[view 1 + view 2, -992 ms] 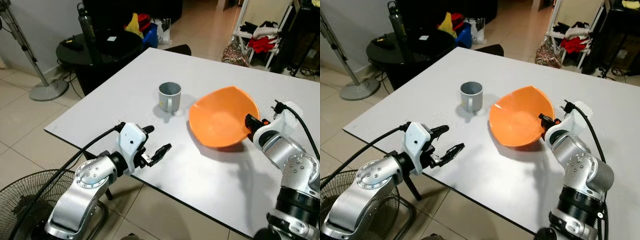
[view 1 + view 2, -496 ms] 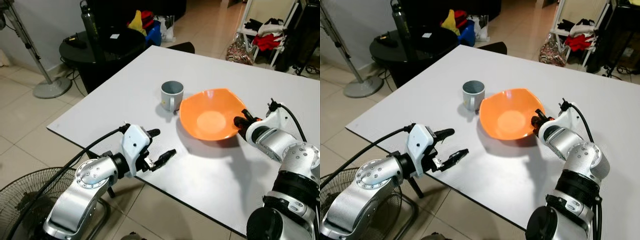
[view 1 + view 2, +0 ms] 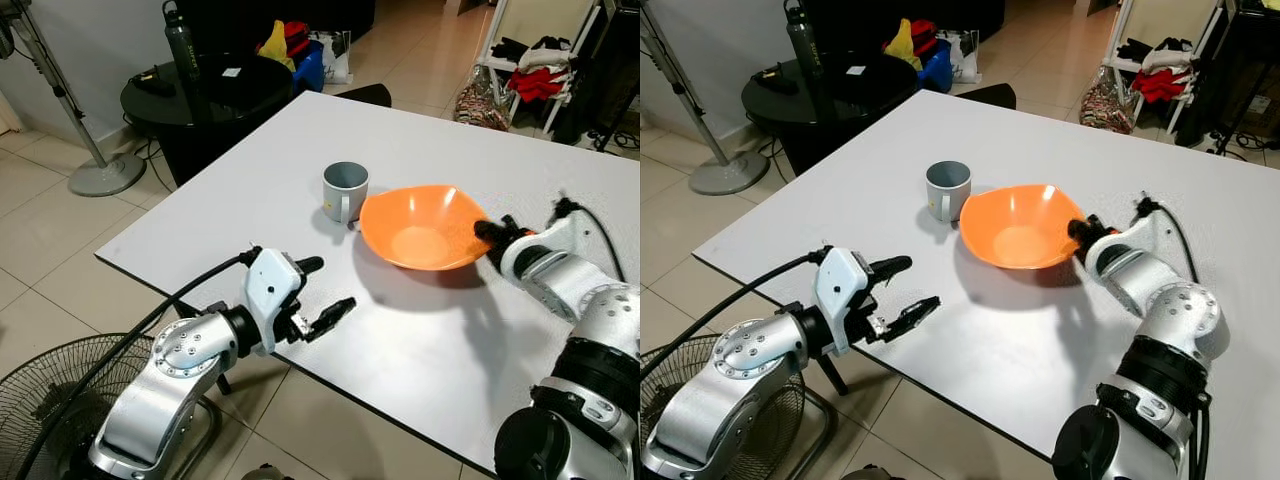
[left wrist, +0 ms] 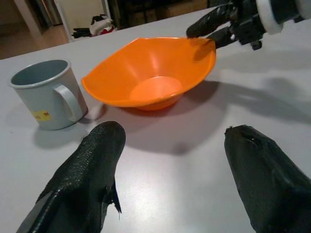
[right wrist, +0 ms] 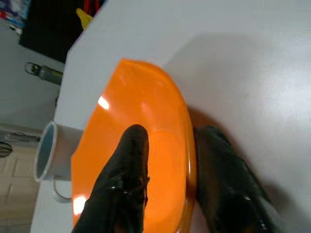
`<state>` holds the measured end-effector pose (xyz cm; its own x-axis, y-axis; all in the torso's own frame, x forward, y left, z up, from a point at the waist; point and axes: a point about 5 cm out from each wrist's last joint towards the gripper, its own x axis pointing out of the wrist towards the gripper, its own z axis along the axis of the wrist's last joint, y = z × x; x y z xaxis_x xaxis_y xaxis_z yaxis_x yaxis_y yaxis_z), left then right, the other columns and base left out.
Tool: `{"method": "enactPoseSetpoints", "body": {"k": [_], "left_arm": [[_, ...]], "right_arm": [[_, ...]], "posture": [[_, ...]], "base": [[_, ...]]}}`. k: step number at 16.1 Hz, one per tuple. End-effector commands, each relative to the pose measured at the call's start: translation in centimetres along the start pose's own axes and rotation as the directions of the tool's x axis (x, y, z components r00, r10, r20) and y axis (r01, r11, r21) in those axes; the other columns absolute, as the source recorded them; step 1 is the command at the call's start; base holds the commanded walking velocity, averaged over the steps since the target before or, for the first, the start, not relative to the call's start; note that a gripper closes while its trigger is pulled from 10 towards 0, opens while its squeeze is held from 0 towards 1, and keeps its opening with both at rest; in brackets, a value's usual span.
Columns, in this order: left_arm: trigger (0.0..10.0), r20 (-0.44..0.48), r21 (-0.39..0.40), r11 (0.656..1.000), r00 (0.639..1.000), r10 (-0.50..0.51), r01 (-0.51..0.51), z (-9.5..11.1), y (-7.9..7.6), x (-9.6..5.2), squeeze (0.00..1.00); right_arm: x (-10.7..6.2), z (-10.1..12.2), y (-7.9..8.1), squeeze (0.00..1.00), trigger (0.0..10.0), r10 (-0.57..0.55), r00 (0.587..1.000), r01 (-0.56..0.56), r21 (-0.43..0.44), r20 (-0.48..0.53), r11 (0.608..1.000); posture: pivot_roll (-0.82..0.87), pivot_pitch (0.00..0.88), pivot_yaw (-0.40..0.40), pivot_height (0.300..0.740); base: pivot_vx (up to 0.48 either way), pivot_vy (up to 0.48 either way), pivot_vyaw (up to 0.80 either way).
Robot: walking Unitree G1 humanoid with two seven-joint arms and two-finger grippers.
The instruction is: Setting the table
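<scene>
1. A wide orange plastic bowl (image 3: 420, 228) is held tilted over the white rectangular bench (image 3: 420, 340), roughly mid-bench, its base off the surface.
2. The right hand (image 3: 487, 232) pinches the bowl's rim on the side away from the mug: one black finger (image 5: 127, 170) lies inside the bowl, the other presses on the outer wall.
3. A grey metal mug (image 3: 344, 192) with a small yellow sticker stands upright just beside the bowl, on the side opposite the right hand, handle turned toward the near bench edge. Whether mug and bowl touch is hard to tell.
4. The left hand (image 3: 322, 293) hovers over the near edge of the bench, well apart from the bowl, its two black fingers (image 4: 87, 170) spread wide and holding nothing, pointed toward the bowl.
5. Beyond the bowl, past the far-left corner of the bench, a round black side table (image 3: 215, 90) carries a dark bottle (image 3: 180, 40).
6. A clothes rack with red and white garments (image 3: 530, 70) stands on the tiled floor beyond the bowl's right.
</scene>
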<state>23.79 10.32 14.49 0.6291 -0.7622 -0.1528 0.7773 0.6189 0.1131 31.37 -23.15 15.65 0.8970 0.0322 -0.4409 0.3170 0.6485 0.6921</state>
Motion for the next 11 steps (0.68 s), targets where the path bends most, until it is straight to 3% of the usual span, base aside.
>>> {"method": "enactPoseSetpoints", "body": {"k": [1,5,6,8,9,10,11], "left_arm": [[10.0,0.031,0.007,1.0,0.999,0.023,-0.023,0.6,0.3,-0.3,0.0],[10.0,0.044,-0.044,0.993,0.993,0.112,-0.11,0.4,0.2,-1.3,0.0],[10.0,0.06,-0.073,0.971,0.971,0.232,-0.227,0.4,0.7,-1.9,0.0],[10.0,0.067,-0.107,0.938,0.939,0.338,-0.33,0.5,1.3,-2.5,0.0],[10.0,0.064,-0.117,0.9,0.901,0.429,-0.42,0.4,1.8,-3.5,0.0],[10.0,0.065,-0.11,0.9,0.901,0.43,-0.422,0.4,1.7,-3.7,0.0],[10.0,0.073,-0.089,0.9,0.898,0.433,-0.427,0.6,1.4,-4.0,0.0]], "right_arm": [[-0.8,0.6,0.1,1.0,10.0,0.019,1.0,-0.019,-0.01,0.024,1.0],[-4.4,1.6,-0.5,1.0,10.0,0.018,0.995,0.002,-0.214,0.095,0.977],[-6.1,1.7,0.6,1.0,10.0,0.071,0.988,-0.016,-0.365,0.139,0.931],[-7.4,1.4,2.2,1.0,10.0,0.149,0.97,-0.032,-0.505,0.192,0.863],[-8.9,0.0,5.2,0.65,10.0,0.345,0.912,-0.108,-0.679,0.224,0.726],[-9.2,-0.5,5.8,0.65,10.0,0.388,0.893,-0.118,-0.714,0.228,0.69],[-9.4,-2.5,6.5,0.0,10.0,0.451,0.875,-0.165,-0.764,0.178,0.624]], "posture": [[0.07,0.0,0.066,0.74],[0.05,0.0,0.085,0.74],[0.05,0.0,0.091,0.74],[0.04,0.0,0.093,0.74],[0.05,0.0,0.086,0.74],[0.05,0.0,0.086,0.74],[0.07,0.0,0.065,0.74]], "base": [[0.0,0.0,0.0],[0.0,0.0,0.0],[0.0,0.0,0.0],[0.0,0.0,0.0],[0.0,0.0,0.0],[0.0,0.0,0.0],[0.0,0.0,0.0]]}}
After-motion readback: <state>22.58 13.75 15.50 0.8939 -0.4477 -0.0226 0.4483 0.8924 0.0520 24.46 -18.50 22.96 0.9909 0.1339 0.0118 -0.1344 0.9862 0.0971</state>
